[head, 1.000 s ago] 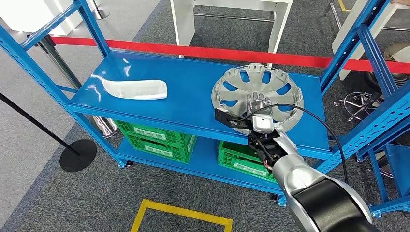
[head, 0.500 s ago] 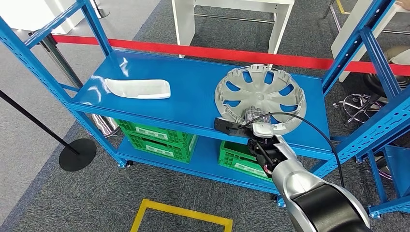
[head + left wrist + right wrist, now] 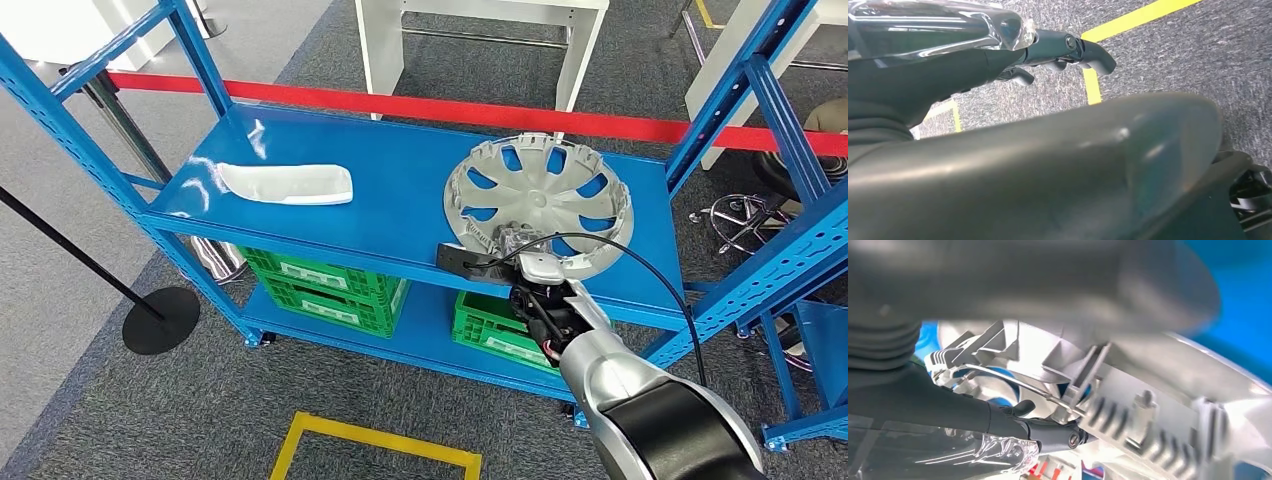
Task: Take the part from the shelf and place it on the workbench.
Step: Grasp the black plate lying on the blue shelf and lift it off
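Note:
A silver wheel cover (image 3: 540, 195) lies on the blue shelf (image 3: 390, 215), towards its right end. My right hand (image 3: 512, 241) is at the cover's near rim. In the right wrist view the dark fingers (image 3: 1048, 432) reach under the ribbed rim of the wheel cover (image 3: 1148, 390) but the hand is open and does not grip the rim. A white curved part (image 3: 286, 183) lies on the left of the shelf. My left hand (image 3: 1068, 45) hangs over grey carpet, holding nothing, with its fingers loosely apart.
Green crates (image 3: 322, 285) (image 3: 495, 325) stand on the lower shelf. Blue uprights (image 3: 745, 95) frame the shelf ends. A red barrier tape (image 3: 400, 103) runs behind it. A black stanchion base (image 3: 160, 320) is at the left, and yellow floor marking (image 3: 370, 440) lies in front.
My right hand has drawn back from the middle of the wheel cover to its near rim. The view has shifted slightly; the cover stays in place on the shelf.

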